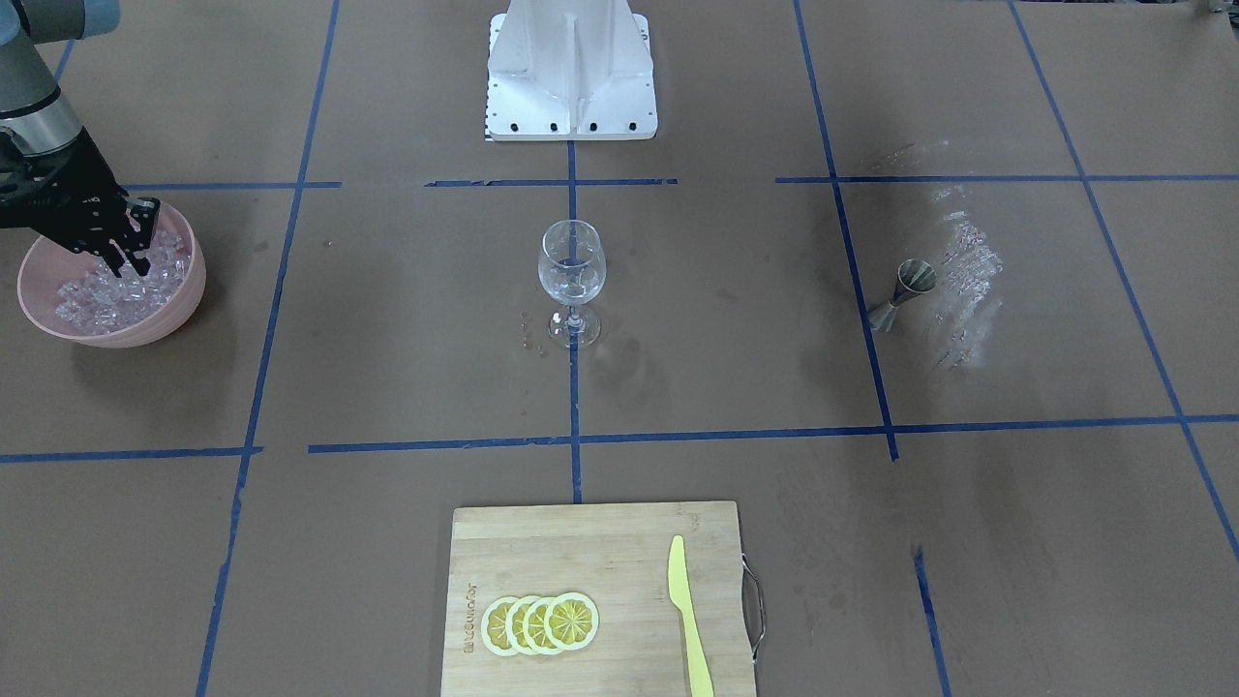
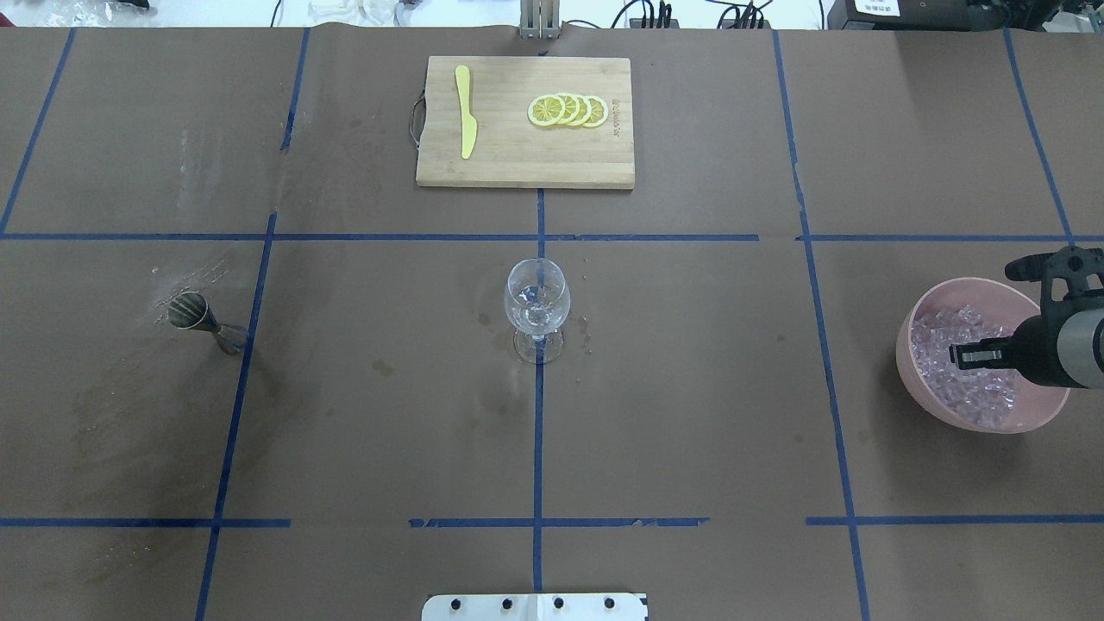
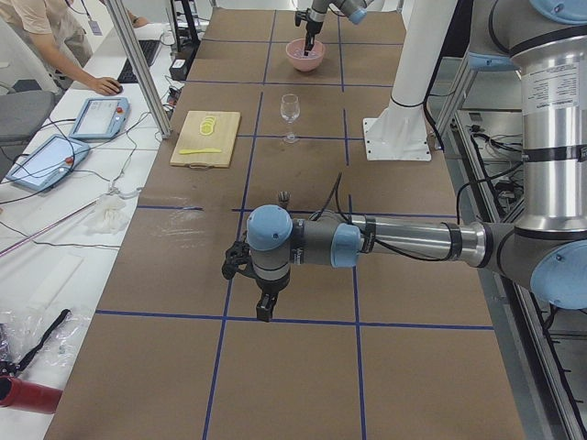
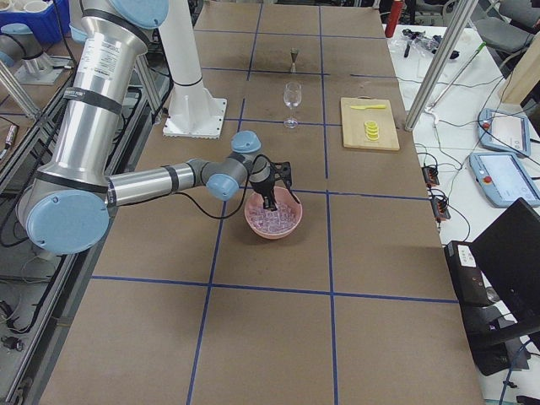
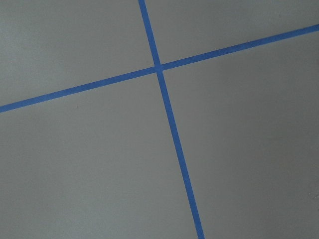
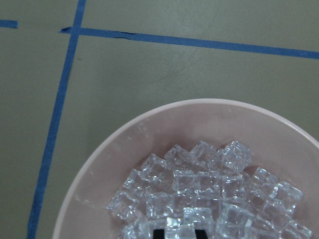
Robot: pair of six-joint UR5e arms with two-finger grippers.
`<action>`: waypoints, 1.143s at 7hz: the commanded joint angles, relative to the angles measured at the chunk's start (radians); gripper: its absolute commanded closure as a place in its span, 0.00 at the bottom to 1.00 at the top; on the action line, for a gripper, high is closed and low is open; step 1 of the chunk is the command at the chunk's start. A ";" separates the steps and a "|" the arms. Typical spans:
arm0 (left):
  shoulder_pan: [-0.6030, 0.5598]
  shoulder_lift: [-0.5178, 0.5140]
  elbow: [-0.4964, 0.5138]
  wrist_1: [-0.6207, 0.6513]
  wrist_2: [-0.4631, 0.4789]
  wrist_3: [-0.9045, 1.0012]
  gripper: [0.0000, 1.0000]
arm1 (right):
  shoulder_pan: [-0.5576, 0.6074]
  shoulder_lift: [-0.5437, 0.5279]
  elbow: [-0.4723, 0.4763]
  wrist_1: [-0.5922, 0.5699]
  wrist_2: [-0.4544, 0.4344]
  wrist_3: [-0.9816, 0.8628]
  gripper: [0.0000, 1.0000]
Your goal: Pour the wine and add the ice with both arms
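A pink bowl (image 1: 189,290) of ice (image 1: 97,295) stands at the table's end on my right. My right gripper (image 1: 135,254) reaches down into it. In the right wrist view its fingertips (image 6: 160,232) stand close together on either side of an ice cube (image 6: 182,224) among the ice (image 6: 209,184). The wine glass (image 1: 571,271) stands upright mid-table; a little clear wine and glints show in its bowl (image 2: 536,302). My left gripper (image 3: 263,310) hangs over bare table, far from the glass; I cannot tell whether it is open.
A metal jigger (image 1: 905,290) stands on my left side of the table. A wooden cutting board (image 1: 542,542) with lemon slices (image 1: 540,622) and a yellow knife (image 1: 687,620) lies at the far edge. The white robot base (image 1: 571,68) is behind the glass.
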 commanded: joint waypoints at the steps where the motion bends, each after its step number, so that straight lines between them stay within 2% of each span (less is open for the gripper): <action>1: -0.001 -0.001 -0.001 0.001 0.005 -0.001 0.00 | 0.035 0.037 0.091 -0.098 0.071 -0.005 1.00; 2: -0.001 -0.002 -0.001 0.001 0.008 -0.002 0.00 | 0.050 0.142 0.145 -0.249 0.092 -0.005 1.00; 4: -0.001 -0.008 -0.001 0.001 0.017 -0.002 0.00 | 0.027 0.426 0.169 -0.565 0.087 0.005 1.00; 6: -0.003 -0.010 -0.015 0.004 0.127 -0.001 0.00 | -0.051 0.747 0.166 -0.915 0.077 0.099 1.00; 7: -0.006 -0.007 -0.014 0.009 0.127 -0.002 0.00 | -0.116 0.887 0.150 -1.033 0.040 0.165 1.00; 8: -0.007 0.010 -0.012 0.006 0.120 0.002 0.00 | -0.158 0.963 0.112 -1.045 0.006 0.223 1.00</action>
